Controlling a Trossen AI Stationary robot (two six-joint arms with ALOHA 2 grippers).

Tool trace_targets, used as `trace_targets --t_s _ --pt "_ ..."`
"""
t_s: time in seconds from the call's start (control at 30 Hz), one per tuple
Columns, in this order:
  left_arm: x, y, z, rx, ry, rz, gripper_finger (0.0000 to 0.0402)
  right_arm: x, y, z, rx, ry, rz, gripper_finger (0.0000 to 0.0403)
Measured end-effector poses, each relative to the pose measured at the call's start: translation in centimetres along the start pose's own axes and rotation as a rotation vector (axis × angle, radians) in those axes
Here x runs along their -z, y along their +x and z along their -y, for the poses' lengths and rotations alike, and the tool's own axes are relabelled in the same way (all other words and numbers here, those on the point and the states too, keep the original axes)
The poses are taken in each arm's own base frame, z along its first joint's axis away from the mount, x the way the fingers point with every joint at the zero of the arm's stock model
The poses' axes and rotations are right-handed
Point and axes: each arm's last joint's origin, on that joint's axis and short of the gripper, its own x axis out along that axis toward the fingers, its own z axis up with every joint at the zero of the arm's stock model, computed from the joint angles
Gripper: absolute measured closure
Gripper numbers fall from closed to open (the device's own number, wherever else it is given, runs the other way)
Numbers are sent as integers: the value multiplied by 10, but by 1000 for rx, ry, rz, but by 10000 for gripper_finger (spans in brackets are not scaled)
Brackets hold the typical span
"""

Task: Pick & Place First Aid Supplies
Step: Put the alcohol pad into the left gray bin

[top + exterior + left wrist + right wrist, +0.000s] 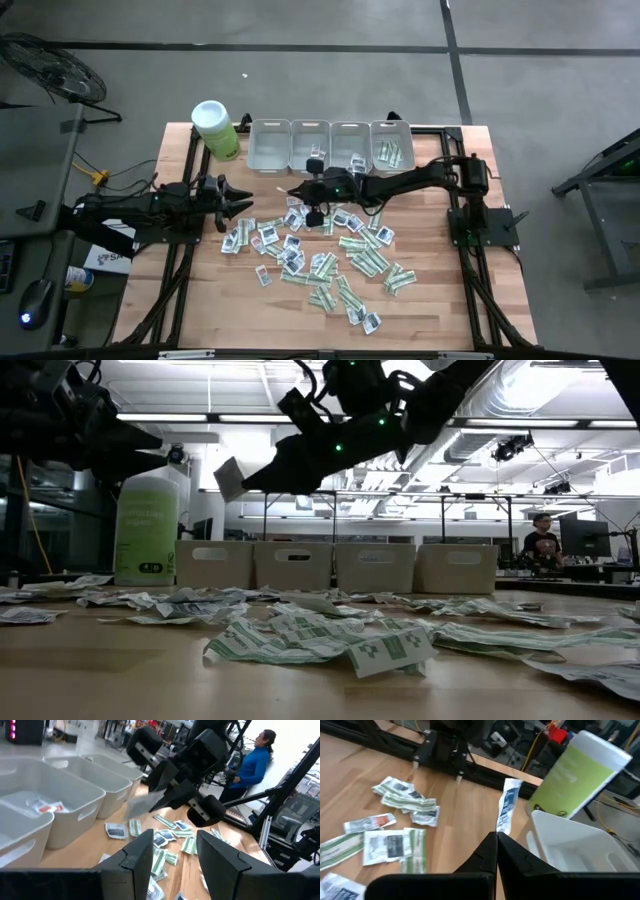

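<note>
Right gripper: jaws pressed together on one white packet with blue print, held upright at its lower edge, clear of the wooden table. Print on it too small to read. It hangs near the table's centre, just short of the row of four grey bins at 12 o'clock.

Left gripper: fingers partly open, holding nothing, raised at 9 o'clock from the held packet.

Remaining first aid supplies lie scattered from centre toward 5 o'clock; some rest inside the bins.

Lime-green canister stands at 11 o'clock; label illegible.

A person in a blue top is beyond the table.
</note>
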Motion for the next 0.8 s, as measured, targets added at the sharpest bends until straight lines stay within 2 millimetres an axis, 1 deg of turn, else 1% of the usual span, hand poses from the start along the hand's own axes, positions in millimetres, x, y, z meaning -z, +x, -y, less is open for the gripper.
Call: trace_targets --t_s 0.1,0.17,0.3,0.4,0.47,0.57,0.63,0.8 --pt "-3 -1 1 5 -3 16 252 1 0 8 31 -5 13 403" --pt "-3 -1 1 2 5 14 252 -1 1 18 57 -4 27 403" --pt "-2 -1 1 -2 7 4 252 -9 5 46 90 10 9 403" --pt "-2 -1 1 -5 10 -2 252 -16 11 67 116 44 -14 403" --pt "-2 -1 1 -5 11 -2 252 -18 19 80 124 87 -40 403" --pt "-3 -1 1 -3 10 4 252 -14 34 94 117 163 -113 403" --pt "-3 -1 1 -6 11 5 252 -10 43 101 111 218 -163 403" --pt "-3 -1 1 -7 10 6 252 -9 66 119 115 345 -233 403"
